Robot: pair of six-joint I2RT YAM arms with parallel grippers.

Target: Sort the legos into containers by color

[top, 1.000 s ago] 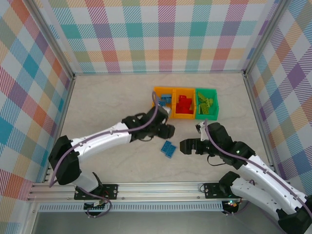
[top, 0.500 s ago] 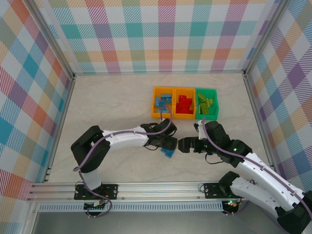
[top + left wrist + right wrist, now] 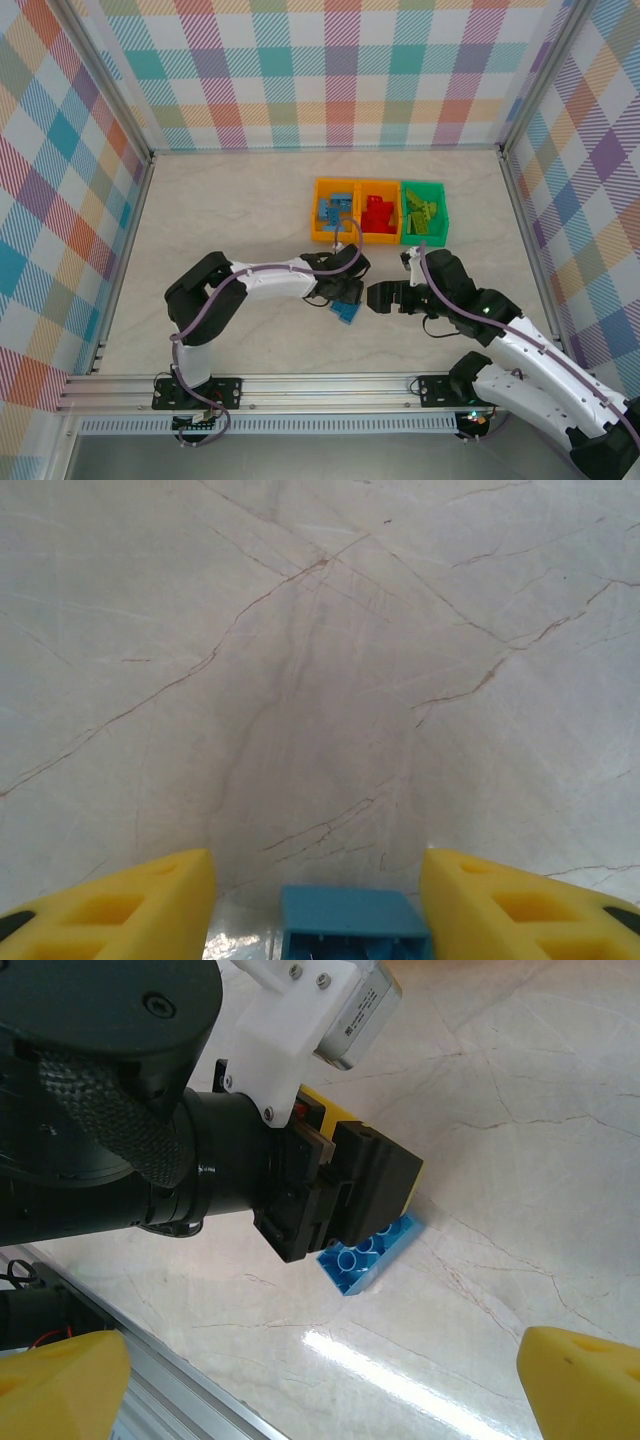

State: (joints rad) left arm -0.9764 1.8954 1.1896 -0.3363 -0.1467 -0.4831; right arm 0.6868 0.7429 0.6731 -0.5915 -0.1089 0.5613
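One blue lego (image 3: 347,312) lies on the table in front of the containers, hollow underside showing (image 3: 372,1253). My left gripper (image 3: 345,291) sits low over it, yellow fingers (image 3: 125,905) either side of the lego (image 3: 354,922), open, with a gap showing on the left side. My right gripper (image 3: 379,297) hovers just right of it, wide open and empty, fingertips (image 3: 585,1380) far apart. The left orange container (image 3: 320,212) holds blue legos, the middle orange one (image 3: 360,236) red legos, and the green one (image 3: 443,214) olive legos.
The three bins stand in a row just beyond both grippers. The left arm's wrist (image 3: 120,1110) is close in front of the right gripper. A metal rail (image 3: 300,385) runs along the near edge, with checkered walls on three sides.
My left gripper moved from near the bins down and toward the near edge onto the blue lego. Its elbow swung in to the right. The right gripper stayed still.
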